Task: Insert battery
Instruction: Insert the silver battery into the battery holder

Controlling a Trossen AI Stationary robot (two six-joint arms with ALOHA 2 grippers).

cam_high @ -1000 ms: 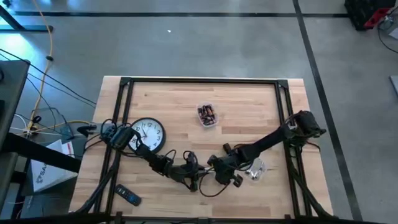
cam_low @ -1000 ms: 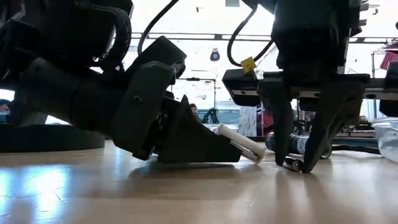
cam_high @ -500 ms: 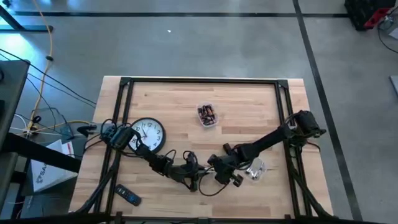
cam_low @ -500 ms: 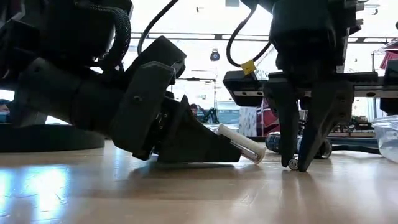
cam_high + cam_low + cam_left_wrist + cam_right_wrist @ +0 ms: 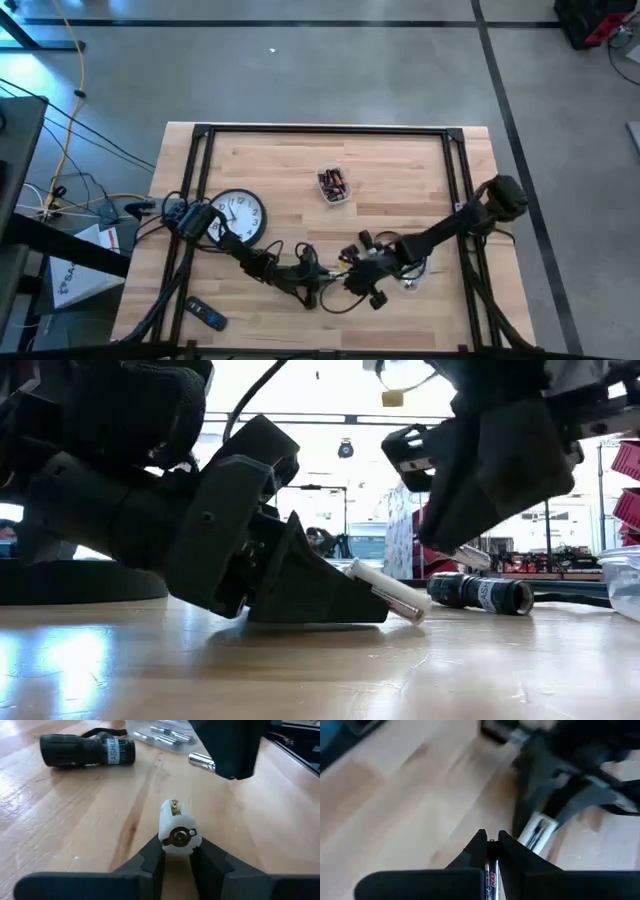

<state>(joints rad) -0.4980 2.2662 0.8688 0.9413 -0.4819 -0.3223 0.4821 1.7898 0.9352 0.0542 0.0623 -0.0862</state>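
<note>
My left gripper (image 5: 176, 854) clamps the white battery holder (image 5: 177, 826) low on the bench (image 5: 75, 820); my right gripper (image 5: 490, 841) pinches 1 battery (image 5: 491, 870) just above it.

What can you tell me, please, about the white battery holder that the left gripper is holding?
The white battery holder is a short plastic-looking cylinder with a brass-coloured contact on its end face and another on its rim. The left gripper clamps it between both fingers, tilted low so its free end nearly meets the wooden table. The flashlight lies apart.
</note>
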